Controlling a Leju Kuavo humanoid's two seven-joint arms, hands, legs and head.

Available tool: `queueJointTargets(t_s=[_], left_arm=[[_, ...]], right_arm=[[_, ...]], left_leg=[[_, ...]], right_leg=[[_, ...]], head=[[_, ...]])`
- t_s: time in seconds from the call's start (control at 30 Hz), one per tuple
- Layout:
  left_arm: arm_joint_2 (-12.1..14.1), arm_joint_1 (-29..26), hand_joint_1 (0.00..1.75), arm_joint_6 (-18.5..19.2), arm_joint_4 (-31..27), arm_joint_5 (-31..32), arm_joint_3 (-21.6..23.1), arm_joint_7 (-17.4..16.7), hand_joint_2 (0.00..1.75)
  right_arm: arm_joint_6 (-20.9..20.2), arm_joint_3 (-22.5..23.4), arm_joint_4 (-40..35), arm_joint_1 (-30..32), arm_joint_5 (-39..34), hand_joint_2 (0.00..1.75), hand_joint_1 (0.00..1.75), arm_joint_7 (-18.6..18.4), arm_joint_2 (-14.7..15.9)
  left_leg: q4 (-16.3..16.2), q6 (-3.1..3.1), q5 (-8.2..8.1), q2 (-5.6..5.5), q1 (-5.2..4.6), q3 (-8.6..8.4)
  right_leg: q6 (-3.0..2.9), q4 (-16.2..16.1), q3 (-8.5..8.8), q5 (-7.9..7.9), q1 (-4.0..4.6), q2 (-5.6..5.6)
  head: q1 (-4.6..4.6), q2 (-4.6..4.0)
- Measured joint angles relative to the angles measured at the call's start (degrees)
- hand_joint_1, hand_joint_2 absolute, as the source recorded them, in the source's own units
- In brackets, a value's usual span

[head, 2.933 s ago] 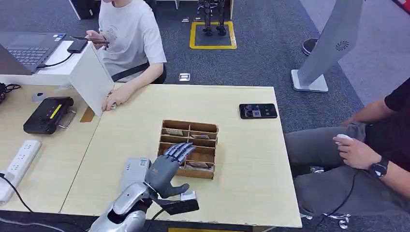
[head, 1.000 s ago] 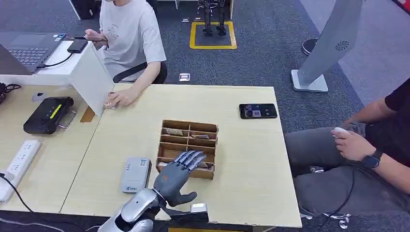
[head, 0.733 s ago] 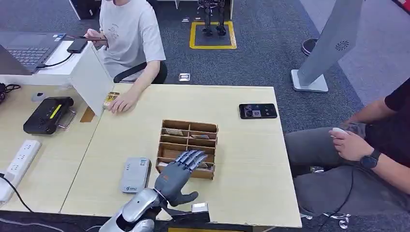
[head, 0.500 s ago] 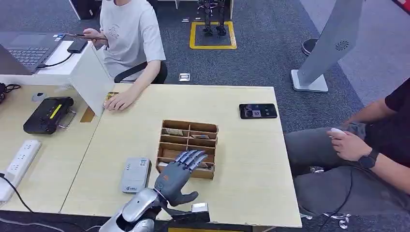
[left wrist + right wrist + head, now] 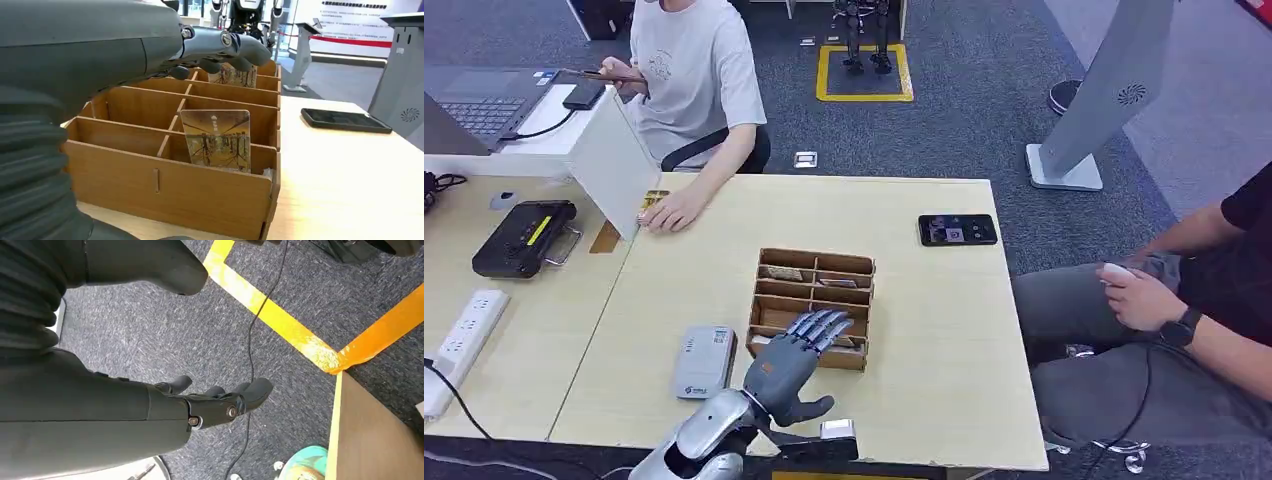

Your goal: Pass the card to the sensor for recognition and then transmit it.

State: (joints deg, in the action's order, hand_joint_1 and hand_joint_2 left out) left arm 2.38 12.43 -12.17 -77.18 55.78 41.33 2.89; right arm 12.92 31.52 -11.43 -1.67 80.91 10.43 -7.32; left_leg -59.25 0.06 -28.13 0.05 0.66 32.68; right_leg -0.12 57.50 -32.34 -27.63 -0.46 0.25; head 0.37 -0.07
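Hovering with fingers spread, the left robot hand (image 5: 789, 358) hides part of the box (image 5: 812, 305) front row.

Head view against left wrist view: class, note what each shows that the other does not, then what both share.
Head view alone: the grey sensor lying on the table beside the wooden box, a black device, and two seated people.

Left wrist view alone: the picture on the upright card in the box's near compartment.

Both: the left hand over the box, fingers spread and holding nothing, and the black phone.
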Motion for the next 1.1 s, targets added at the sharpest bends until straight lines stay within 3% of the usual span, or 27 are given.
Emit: queueJointTargets(t_s=[0.23,0.43,1.1], left_arm=[[0.0,0.0,0.0,0.02,0.0,-0.18,0.0,-0.11,1.75],[-1.36,1.56,0.0,0.77,1.84,-4.33,-0.07,-1.07,1.75],[-2.82,2.79,0.0,0.5,4.48,-5.05,-0.09,-1.4,1.75]], right_arm=[[0.0,0.0,0.0,0.0,0.0,1.75,0.0,-0.02,0.0],[-0.02,-0.13,-0.09,-0.07,-0.2,1.75,0.0,-0.66,0.0],[-0.02,-0.33,-0.28,-0.06,-0.59,1.75,0.0,-0.59,0.0]], left_leg=[[0.0,0.0,0.0,0.0,0.0,0.0],[0.0,0.0,0.0,-0.02,0.0,0.0],[0.0,0.0,0.0,-0.01,0.0,0.0]], right_leg=[[0.0,0.0,0.0,0.0,0.0,0.0],[0.0,0.0,0.01,0.0,0.0,-0.01],[0.0,0.0,0.0,0.0,0.0,-0.01]], head=[[0.0,0.0],[0.02,0.0],[0.02,0.0]])
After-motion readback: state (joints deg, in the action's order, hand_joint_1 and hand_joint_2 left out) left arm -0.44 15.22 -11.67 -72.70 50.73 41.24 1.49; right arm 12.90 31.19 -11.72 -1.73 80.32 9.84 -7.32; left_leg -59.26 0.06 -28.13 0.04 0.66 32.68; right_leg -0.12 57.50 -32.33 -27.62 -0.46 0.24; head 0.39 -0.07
